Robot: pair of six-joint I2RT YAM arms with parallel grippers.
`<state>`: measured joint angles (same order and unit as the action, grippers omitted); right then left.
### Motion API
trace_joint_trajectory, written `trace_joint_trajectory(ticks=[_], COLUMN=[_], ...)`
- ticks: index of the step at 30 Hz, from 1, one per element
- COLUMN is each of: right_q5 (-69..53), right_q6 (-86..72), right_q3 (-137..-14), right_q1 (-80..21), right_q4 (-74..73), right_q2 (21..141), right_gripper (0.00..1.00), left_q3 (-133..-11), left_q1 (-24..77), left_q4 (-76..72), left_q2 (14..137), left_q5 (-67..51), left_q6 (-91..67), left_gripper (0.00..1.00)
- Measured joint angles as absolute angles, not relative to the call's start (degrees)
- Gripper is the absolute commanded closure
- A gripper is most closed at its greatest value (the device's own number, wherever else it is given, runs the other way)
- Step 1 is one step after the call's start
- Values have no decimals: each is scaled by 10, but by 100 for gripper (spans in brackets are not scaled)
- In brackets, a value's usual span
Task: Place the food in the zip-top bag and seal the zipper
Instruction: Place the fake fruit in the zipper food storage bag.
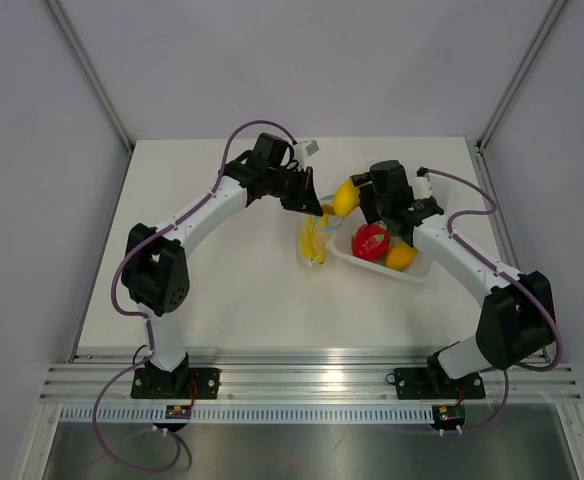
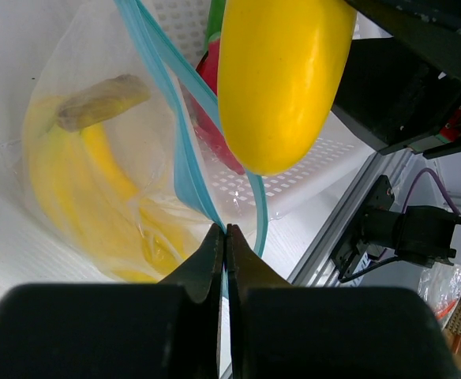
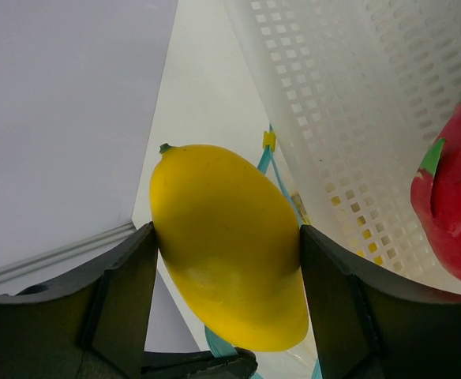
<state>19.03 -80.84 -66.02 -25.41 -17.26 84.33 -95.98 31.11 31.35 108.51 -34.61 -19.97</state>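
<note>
1. The left gripper (image 2: 223, 238) is clenched tight on the light-blue zipper (image 2: 185, 150), pinching that strip between its two fingertips and holding that edge of the bag (image 2: 73, 118) up.
2. The bag sits on the white table (image 1: 232, 270) just left of the tray (image 1: 417, 272). Its mouth is open, with the two blue strips spread apart into a loop.
3. The banana bunch (image 2: 96, 185) is already inside the bag, brown stem end up and lying against the clear plastic. From the top camera it shows as a yellow shape (image 1: 315, 242) below the left gripper (image 1: 313, 207).
4. The right gripper (image 3: 226, 264) is grasping the lemon (image 3: 226, 237), one finger on each side of its middle, with the little green stem nub pointing away from the wrist.
5. The lemon (image 2: 282, 79) hangs right at the bag's mouth, rounded end close to the blue loop. I can't tell whether it actually touches the strip.
6. From above, the lemon (image 1: 345, 198) is between the two grippers, up and to the right of the bag (image 1: 315, 240).
7. Still in the tray: a red fruit (image 1: 372, 241) with green bits and an orange fruit (image 1: 401, 258), just beside each other.
8. The zipper isn't sealed.
</note>
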Motion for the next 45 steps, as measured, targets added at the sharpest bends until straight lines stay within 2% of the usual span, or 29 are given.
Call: trace_joint_trajectory(ticks=[20, 28, 33, 45], right_q5=[192, 177, 167, 150], right_q6=[-774, -737, -702, -670], right_q3=[-634, -633, -633, -623], right_q1=[-315, -322, -326, -328], right_q4=[-185, -181, -172, -154], right_q2=[873, 873, 873, 864], right_gripper=[75, 71, 63, 62], left_q3=[-931, -923, -922, -965], left_q1=[300, 299, 298, 297], left_q4=[288, 272, 269, 283], left_q2=[1085, 1085, 1085, 1116], left_q5=[-371, -381, -387, -420], left_q6=[-237, -257, -262, -253], left_gripper=[100, 100, 100, 100])
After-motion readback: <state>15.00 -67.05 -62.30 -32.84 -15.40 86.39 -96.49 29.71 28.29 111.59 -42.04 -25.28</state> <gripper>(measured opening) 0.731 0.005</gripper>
